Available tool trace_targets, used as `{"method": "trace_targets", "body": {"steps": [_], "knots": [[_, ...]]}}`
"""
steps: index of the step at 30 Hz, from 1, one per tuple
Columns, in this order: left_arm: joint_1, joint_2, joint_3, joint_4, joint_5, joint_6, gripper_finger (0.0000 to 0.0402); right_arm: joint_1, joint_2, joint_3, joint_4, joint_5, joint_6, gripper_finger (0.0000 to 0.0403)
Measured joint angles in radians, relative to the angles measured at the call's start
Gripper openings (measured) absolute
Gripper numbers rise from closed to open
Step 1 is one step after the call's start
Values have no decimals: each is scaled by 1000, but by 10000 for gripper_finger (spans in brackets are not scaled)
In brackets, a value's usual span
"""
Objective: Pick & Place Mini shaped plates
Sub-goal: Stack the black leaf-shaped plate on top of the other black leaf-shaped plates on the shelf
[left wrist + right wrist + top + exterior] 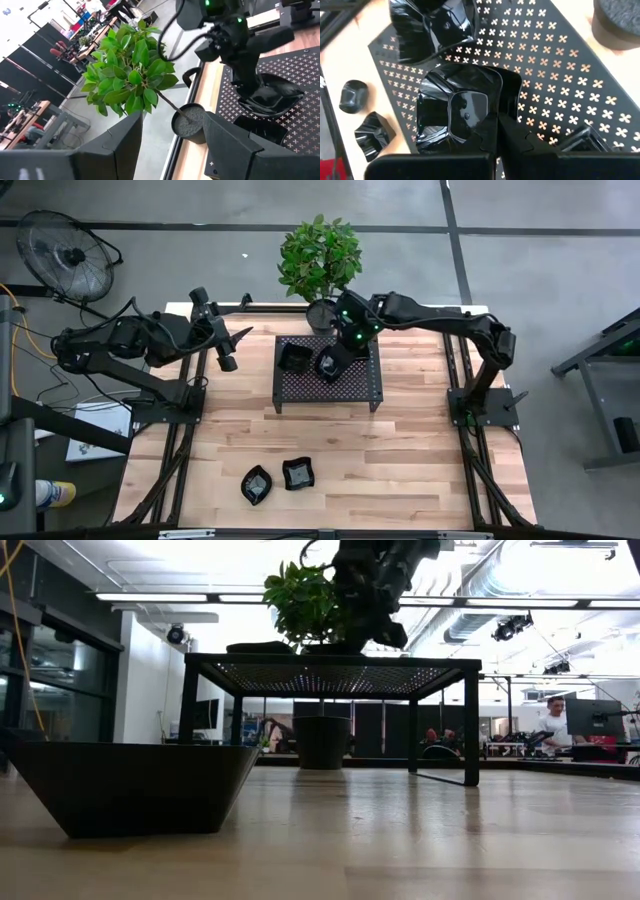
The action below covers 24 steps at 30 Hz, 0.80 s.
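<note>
Plates sit in two groups on the wooden worktop [400,440]: three on the black perforated rack [365,385] toward the far edge, two more on the bare wood near the front edge. On the rack, one glossy black plate [293,357] lies free toward the left side, and a second plate [330,364] just beside it is clamped by the right hand [343,352], whose fingers are closed on that plate's rim; the right wrist view shows the gripped plate [455,117] resting on the perforated surface with the free plate [432,27] beyond it. The right arm reaches in from the right side of the worktop, over the rack's back corner. Down at the front, a rounded plate [256,484] and a squarer plate [298,473] lie near each other, apart from the rack. The left hand [237,338] hangs over the worktop's far left corner, well clear of the rack, with its fingers spread open and nothing between them. A potted plant [320,260] stands just behind the rack, its round pot [190,122] close to the rack's rear edge.
</note>
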Motion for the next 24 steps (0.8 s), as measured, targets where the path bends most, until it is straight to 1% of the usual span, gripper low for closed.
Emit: {"method": "trace_targets", "body": {"steps": [6,10,24], "knots": [[0,0,0,-4,0,-3,204,0,21,0,11,4,0,0],[0,0,0,-4,0,-3,204,0,21,0,10,39,9,0],[0,0,0,-19,-1,-4,205,0,21,0,-18,24,11,1]]}}
